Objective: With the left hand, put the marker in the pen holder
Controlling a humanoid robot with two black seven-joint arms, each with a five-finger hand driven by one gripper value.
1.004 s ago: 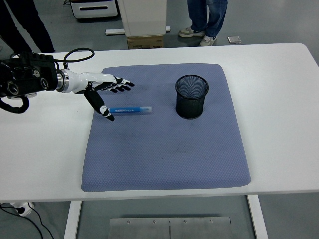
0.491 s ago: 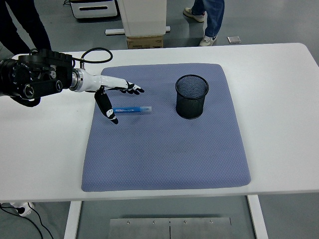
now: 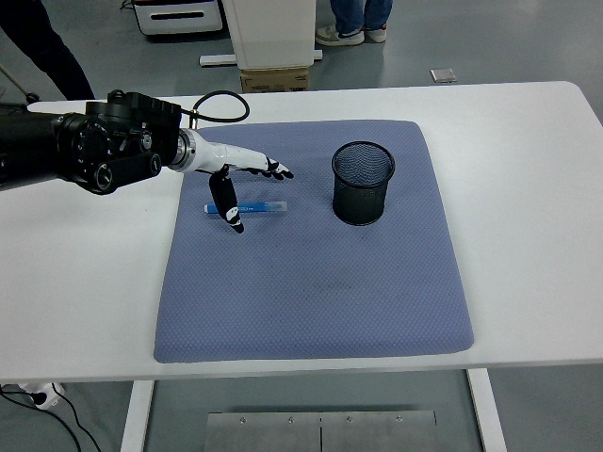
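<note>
Hovering left-centre with fingers spread and empty, the left robot hand (image 3: pixel 240 185) straddles the marker (image 3: pixel 252 207); a misaligned thumb could roll it away.

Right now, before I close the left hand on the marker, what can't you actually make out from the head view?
- Marker: its middle is crossed by the left hand's thumb, so contact between them cannot be judged.
- Marker print: too small to read.
- Pen holder: inside dark behind the mesh; contents unclear.
- Right arm: out of view.
- Person at the top: cut off by the edge.
</note>
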